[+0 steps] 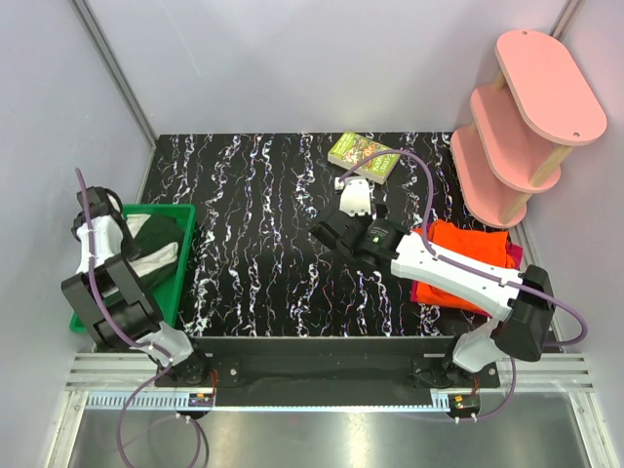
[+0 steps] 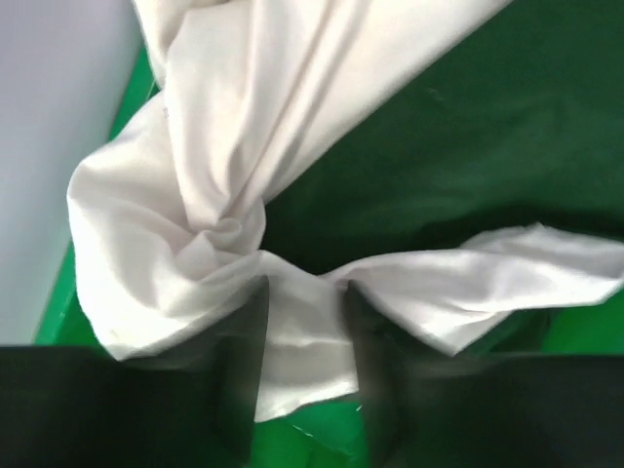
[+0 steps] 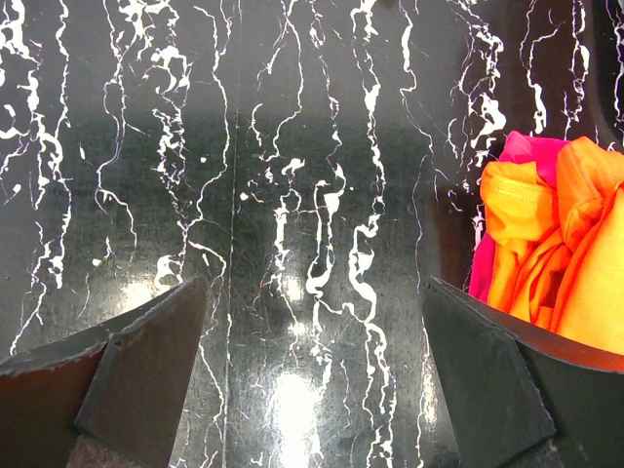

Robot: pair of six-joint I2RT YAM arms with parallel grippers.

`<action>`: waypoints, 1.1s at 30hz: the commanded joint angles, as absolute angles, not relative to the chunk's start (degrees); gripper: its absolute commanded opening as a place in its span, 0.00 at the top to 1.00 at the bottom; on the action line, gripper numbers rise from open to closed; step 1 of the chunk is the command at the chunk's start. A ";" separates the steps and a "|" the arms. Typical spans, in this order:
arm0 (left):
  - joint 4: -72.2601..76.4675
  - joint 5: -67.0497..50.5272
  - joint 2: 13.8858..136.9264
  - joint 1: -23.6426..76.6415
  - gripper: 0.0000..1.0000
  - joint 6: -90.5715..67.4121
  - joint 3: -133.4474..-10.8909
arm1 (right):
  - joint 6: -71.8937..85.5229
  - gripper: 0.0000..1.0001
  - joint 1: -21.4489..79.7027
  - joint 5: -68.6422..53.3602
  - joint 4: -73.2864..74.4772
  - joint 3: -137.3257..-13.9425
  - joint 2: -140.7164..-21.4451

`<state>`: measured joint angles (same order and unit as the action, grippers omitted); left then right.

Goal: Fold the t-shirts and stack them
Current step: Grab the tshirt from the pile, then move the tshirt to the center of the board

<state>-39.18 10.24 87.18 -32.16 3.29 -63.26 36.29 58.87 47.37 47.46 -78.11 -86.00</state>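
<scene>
1 cream t-shirt (image 2: 224, 195) bunches inside the left claw (image 2: 304, 300).

The top camera sits above and behind my two bases and looks down and forward over the whole black marbled table (image 1: 263, 244), far enough back to take in both arms. My left wrist camera faces down past its own blurred fingers (image 2: 242, 390), very close to the cream-white shirt (image 2: 224, 195) in the green tray (image 2: 292, 444); the top view shows that tray at its left edge. My right wrist camera looks down low over the tabletop and catches the orange shirt (image 3: 585, 283), which the top view shows on the right.
</scene>
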 commanded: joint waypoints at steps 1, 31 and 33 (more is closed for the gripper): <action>-36.74 11.16 87.71 -33.13 0.98 4.31 -64.34 | 36.47 0.00 58.71 49.66 47.64 -79.28 -86.04; -58.10 -8.26 82.70 12.28 1.00 12.56 -142.73 | 32.27 0.00 55.72 47.81 40.96 -79.98 -80.69; -58.18 -7.04 82.44 15.54 1.00 13.53 -141.95 | 32.25 0.00 55.72 47.99 40.96 -79.11 -79.90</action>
<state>-58.76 -9.43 83.24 10.39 10.17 -138.82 34.33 55.79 47.66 43.99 -78.24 -83.59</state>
